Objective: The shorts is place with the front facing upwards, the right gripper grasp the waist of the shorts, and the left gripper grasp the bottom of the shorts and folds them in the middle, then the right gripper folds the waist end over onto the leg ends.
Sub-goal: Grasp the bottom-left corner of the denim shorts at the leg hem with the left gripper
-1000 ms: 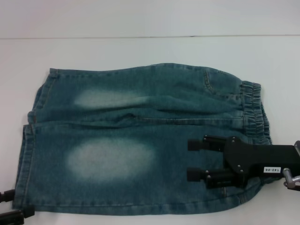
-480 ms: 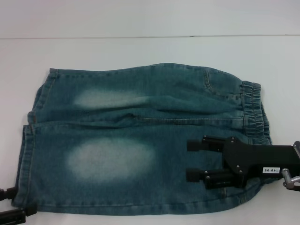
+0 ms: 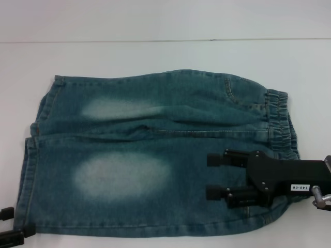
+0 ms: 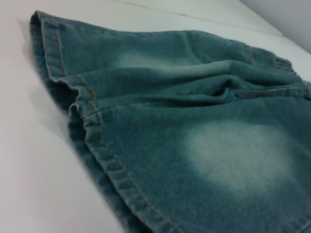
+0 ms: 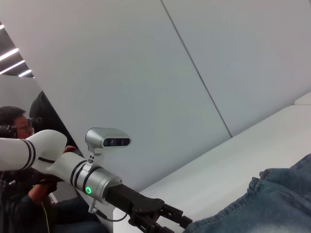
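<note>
Faded blue denim shorts [image 3: 155,155] flat on white bench [image 3: 155,54], long axis across it, waist rightward under black right gripper [image 3: 213,176], fingers spread, holding nothing; left gripper [image 3: 10,227] by near-left hem corner, opening unclear

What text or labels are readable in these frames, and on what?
"140-06", or close to it: white sticker on the right gripper body, head view; the small print leaves the digits uncertain.
Shorts: no readable label or print.
Left gripper at the leg hem, and the left arm seen in the right wrist view: no text, only a green light.
</note>
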{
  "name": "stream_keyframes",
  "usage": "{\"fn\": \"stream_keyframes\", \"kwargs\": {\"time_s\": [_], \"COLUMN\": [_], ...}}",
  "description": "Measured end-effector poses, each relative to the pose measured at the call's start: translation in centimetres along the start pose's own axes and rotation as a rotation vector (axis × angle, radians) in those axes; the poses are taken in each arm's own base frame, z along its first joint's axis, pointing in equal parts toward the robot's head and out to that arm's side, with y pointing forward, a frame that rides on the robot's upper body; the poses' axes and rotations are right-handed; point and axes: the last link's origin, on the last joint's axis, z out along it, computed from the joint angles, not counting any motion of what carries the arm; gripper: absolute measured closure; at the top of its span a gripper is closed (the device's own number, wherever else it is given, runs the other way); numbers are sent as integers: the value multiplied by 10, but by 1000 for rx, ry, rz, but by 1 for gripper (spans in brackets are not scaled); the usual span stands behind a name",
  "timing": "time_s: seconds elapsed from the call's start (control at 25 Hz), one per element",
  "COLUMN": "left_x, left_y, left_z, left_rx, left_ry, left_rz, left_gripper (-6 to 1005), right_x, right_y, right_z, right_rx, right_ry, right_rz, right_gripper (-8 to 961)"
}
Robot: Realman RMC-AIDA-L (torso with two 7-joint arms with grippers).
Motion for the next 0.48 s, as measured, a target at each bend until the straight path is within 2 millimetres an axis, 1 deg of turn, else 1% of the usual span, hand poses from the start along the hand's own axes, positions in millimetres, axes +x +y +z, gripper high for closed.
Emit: {"fn": "stream_keyframes", "kwargs": {"time_s": [0.2,0.48], "left_x": [-2,1], "left_y": [-1,3], "left_z": [3,8], "left_rx": [9,-30], "left_ry": [-14,-46], "left_rz": [0,-5], "left_gripper": [98,99], "right_x": [0,1], "right_y": [0,0], "right_z": [0,0], "right_rx": [1,0], "right_ry": [1,3], "right_rz": [1,1], "right_gripper": [7,7]}}
